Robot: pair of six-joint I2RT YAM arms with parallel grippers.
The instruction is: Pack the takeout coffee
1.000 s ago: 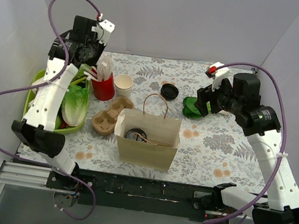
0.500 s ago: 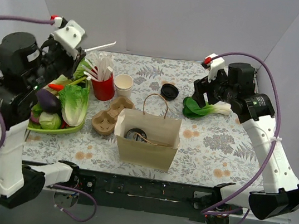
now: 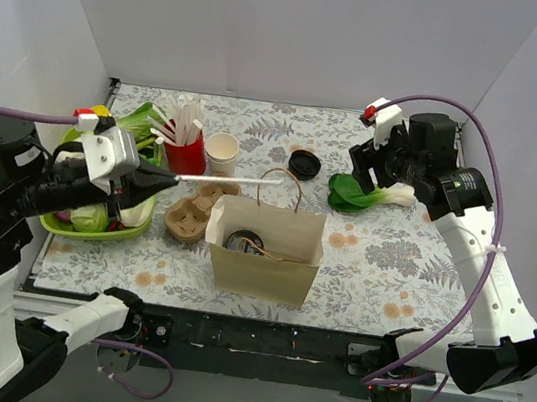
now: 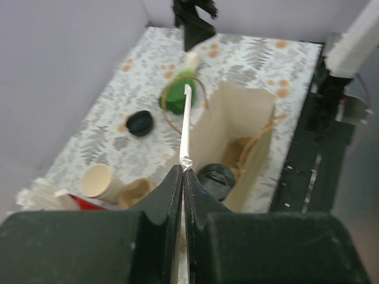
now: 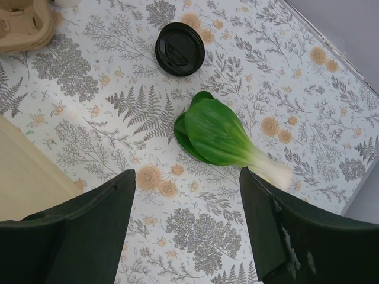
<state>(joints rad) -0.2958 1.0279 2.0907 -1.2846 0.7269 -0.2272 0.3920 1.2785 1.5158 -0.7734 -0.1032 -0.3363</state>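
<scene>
Takeout coffee (image 3: 242,242) stands inside the paper bag (image 3: 264,266) near the front of the table (image 3: 380,268), black lid up. The left tool (image 3: 166,178) is pinching a thin white stick (image 3: 231,180), probably a wrapped straw. It is held level with its tip over the bag mouth, seemingly to drop in beside the cup. The right tool (image 5: 188,177) hangs spread and empty above a bok choy (image 5: 222,139), well apart from the bag. The left wrist view shows the lid plainly, where the overhead view half hides it. The right wrist view makes the spread fingers clear.
</scene>
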